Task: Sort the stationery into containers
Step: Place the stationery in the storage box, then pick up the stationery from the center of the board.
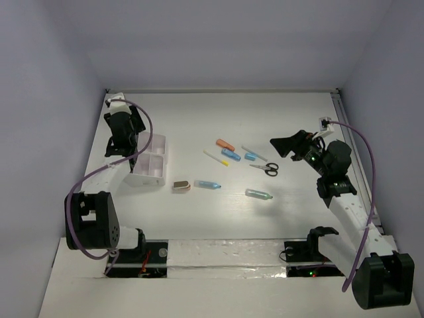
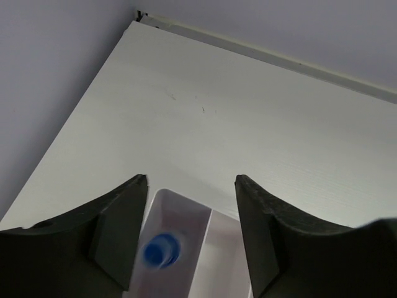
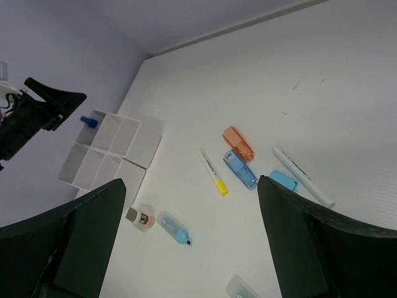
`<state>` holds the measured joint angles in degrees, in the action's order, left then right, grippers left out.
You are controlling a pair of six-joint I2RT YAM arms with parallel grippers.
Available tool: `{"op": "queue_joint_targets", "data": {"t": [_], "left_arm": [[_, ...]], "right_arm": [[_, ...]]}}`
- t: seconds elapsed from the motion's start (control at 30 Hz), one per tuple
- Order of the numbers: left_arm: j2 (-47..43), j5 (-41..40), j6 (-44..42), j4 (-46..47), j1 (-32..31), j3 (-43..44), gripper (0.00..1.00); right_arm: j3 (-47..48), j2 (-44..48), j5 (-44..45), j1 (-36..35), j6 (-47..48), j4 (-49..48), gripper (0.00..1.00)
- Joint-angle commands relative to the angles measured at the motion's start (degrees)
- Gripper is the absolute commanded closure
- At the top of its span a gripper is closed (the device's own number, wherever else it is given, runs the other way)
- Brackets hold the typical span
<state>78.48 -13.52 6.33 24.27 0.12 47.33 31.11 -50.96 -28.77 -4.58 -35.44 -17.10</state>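
Nearest the overhead camera sit the left arm base [image 1: 93,225] and right arm base [image 1: 384,281]. Beyond them the left gripper [image 1: 124,149] hangs over the white box [image 1: 146,180], on the side away from the loose stationery. The tan-grey block [image 1: 181,186] lies just right of the box, then a blue capsule [image 1: 207,184]. An orange piece [image 1: 225,143] and the scissors [image 1: 267,169] lie farther right. The right gripper [image 1: 288,146] hovers beyond all of these.

From the left wrist, the left gripper's [image 2: 191,183] jaws stand spread above the box [image 2: 186,200]. A blue piece [image 2: 160,251] shows blurred below them, close to one finger, inside a compartment's outline. Whether it has landed I cannot tell. The step looks like a release. It would go best by holding position over that compartment until the piece settles. The fingers should then rise straight up, so they do not snag a wall and drag the light box.

From the right wrist, the right gripper's [image 3: 191,183] fingers are wide apart with nothing between them. The box [image 3: 133,146] sits left of the loose items, and the blue piece [image 3: 89,121] pokes up from its far corner compartment. Every other compartment in view looks empty.
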Motion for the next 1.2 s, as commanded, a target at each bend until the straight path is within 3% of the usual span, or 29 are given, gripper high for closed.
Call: {"op": "queue_joint_targets", "data": {"t": [0.0, 0.07, 0.27, 0.4, 0.47, 0.53, 0.6, 0.73, 0.87, 0.97, 1.17], "left_arm": [[-3.94, 0.6, 0.7, 2.8, 0.32, -0.05, 0.44], [-4.82, 1.3, 1.14, 2.97, 0.32, -0.13, 0.38], [-12.9, 5.24, 4.56, 1.4, -1.17, 1.62, 0.37], [-18.96, 9.38, 7.03, -3.43, -6.26, 5.65, 0.37], [-22.22, 13.14, 8.08, -7.2, -9.25, 6.63, 0.37], [-25.2, 17.28, 9.32, -10.11, -10.75, 7.07, 0.37], [-26.96, 22.12, 9.58, -15.29, -11.81, 6.64, 0.4], [-31.35, 28.97, 9.49, -21.98, -13.04, 3.48, 0.5], [-35.49, 34.16, 9.84, -25.49, -13.04, -1.35, 0.72], [-39.1, 37.32, 10.72, -25.07, -13.04, -5.22, 0.81], [-42.7, 39.8, 10.55, -25.41, -13.04, -9.98, 0.81]], "right_arm": [[2.2, 1.21, 1.0, -0.43, 1.16, -1.0, 0.07], [2.11, 1.21, 1.09, -0.43, 1.16, -1.09, 0.07], [2.02, 0.34, 2.23, -0.43, 1.25, -0.83, 0.12], [2.37, -1.59, 2.5, -0.43, 1.43, -0.56, 0.29], [2.46, -2.56, 2.41, -0.43, 1.6, -0.65, 0.3], [2.55, -3.09, 2.58, -0.43, 1.95, -0.56, 0.4], [2.9, -3.97, 2.76, -0.43, 2.3, -0.39, 0.5], [3.78, -6.86, 2.93, -1.04, 3.44, 0.23, 0.6], [6.32, -10.91, 4.78, -3.5, 6.25, 3.82, 0.65], [8.78, -13.98, 8.64, -7.35, 9.15, 7.25, 0.68], [17.19, -26.8, 16.2, -16.42, 15.57, 14.01, 0.67]]}}
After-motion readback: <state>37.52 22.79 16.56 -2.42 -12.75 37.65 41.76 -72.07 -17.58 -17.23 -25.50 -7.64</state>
